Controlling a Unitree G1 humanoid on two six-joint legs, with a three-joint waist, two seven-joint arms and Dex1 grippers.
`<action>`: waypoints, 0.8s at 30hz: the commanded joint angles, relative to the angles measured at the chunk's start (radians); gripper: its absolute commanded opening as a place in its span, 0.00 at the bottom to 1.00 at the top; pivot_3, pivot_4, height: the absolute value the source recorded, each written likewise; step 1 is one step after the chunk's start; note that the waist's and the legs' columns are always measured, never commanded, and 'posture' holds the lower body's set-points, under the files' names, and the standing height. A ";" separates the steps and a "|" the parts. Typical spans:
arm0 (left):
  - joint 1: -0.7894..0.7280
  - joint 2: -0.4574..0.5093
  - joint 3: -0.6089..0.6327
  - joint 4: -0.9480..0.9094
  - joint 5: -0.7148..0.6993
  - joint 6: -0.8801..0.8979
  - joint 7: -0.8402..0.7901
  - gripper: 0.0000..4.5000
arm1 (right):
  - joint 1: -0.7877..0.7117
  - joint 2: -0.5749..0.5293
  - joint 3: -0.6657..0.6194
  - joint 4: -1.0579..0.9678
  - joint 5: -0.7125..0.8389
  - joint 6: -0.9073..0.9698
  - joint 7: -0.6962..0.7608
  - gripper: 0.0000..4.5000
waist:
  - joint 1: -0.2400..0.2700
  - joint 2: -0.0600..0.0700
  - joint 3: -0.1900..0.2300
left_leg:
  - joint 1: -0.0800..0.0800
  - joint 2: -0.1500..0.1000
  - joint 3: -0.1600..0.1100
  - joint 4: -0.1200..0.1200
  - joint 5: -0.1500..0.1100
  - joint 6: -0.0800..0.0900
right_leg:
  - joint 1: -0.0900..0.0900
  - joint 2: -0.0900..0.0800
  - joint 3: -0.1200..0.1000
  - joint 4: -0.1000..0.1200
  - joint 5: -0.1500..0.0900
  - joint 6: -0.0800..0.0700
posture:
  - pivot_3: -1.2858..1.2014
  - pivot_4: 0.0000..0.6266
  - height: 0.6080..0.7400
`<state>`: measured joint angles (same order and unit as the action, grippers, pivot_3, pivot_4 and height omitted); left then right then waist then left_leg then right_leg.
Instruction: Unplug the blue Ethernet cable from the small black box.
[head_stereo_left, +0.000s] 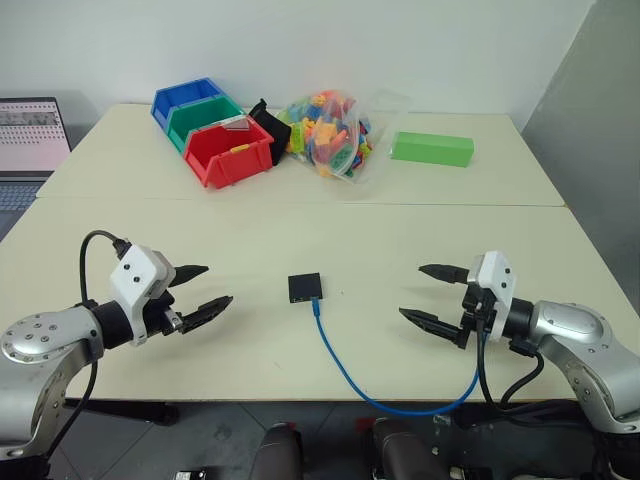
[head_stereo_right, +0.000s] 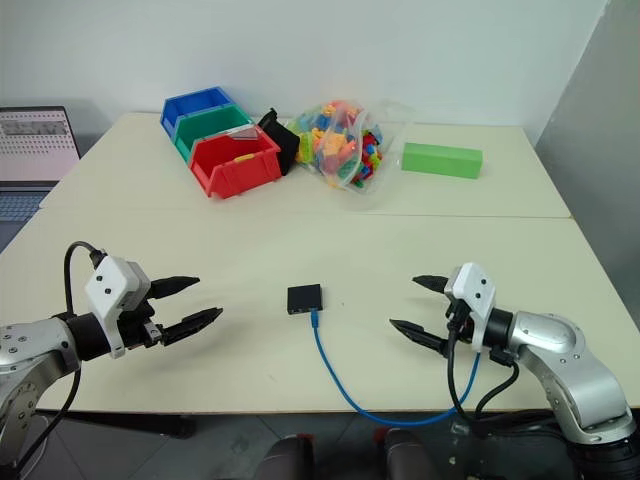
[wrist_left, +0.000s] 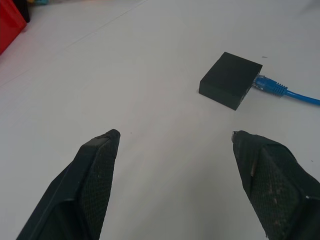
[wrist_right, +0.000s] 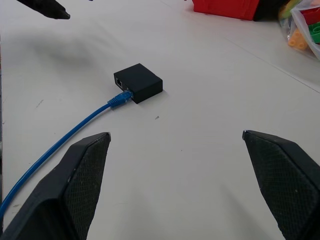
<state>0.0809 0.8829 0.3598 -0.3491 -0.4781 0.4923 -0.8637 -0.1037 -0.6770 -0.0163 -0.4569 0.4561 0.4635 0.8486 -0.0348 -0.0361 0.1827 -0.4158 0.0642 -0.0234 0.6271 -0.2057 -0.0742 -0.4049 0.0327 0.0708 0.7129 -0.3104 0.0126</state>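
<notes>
The small black box (head_stereo_left: 305, 287) lies flat on the cream table near its front middle. The blue Ethernet cable (head_stereo_left: 345, 365) is plugged into the box's near side (wrist_right: 121, 97) and curves off over the table's front edge to the right. My left gripper (head_stereo_left: 198, 290) hovers open well to the left of the box, fingers pointing toward it. On the box's right my right gripper (head_stereo_left: 428, 295) is open too, aimed at it from a similar distance. Neither touches the box or cable. In the left wrist view the box (wrist_left: 230, 80) shows with the plug (wrist_left: 270, 86) in its side.
At the back of the table stand blue, green and red bins (head_stereo_left: 228, 152), a black pouch (head_stereo_left: 270, 125), a clear bag of coloured bricks (head_stereo_left: 335, 132) and a green block (head_stereo_left: 432, 148). A laptop (head_stereo_left: 32, 135) sits far left. A seam crosses the table (head_stereo_left: 450, 204).
</notes>
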 joint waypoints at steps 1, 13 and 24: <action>-0.017 -0.001 0.033 -0.031 -0.028 -0.009 -0.011 0.85 | 0.001 -0.009 -0.028 -0.014 0.006 -0.033 0.013 1.00 | 0.000 0.000 0.000 | 0.000 0.000 0.000 0.000 0.000 0.000 | 0.000 0.000 0.000 0.000 0.000 0.000 | 0.52 0.24 1.00; 0.020 0.004 0.015 -0.067 -0.022 -0.017 -0.047 0.85 | 0.000 0.011 0.043 -0.067 0.010 -0.006 -0.001 1.00 | 0.000 0.000 0.000 | 0.000 0.000 0.000 0.000 0.000 0.000 | 0.000 0.000 0.000 0.000 0.000 0.000 | 0.52 0.24 1.00; 0.087 0.036 0.029 -0.044 -0.080 -0.098 -0.277 0.85 | -0.157 0.165 0.401 -0.022 -0.137 0.179 -0.116 1.00 | -0.005 0.000 0.000 | 0.000 0.000 0.000 0.000 0.000 0.000 | -0.001 0.000 0.000 0.000 0.000 -0.001 | 0.52 0.24 1.00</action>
<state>0.1542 0.8886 0.3616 -0.3827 -0.5263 0.4210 -1.0705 -0.2179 -0.5366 0.3502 -0.4854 0.3507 0.6284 0.7547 -0.0403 -0.0363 0.1826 -0.4158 0.0647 -0.0233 0.6271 -0.2057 -0.0742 -0.4056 0.0327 0.0708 0.7132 -0.3107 0.0119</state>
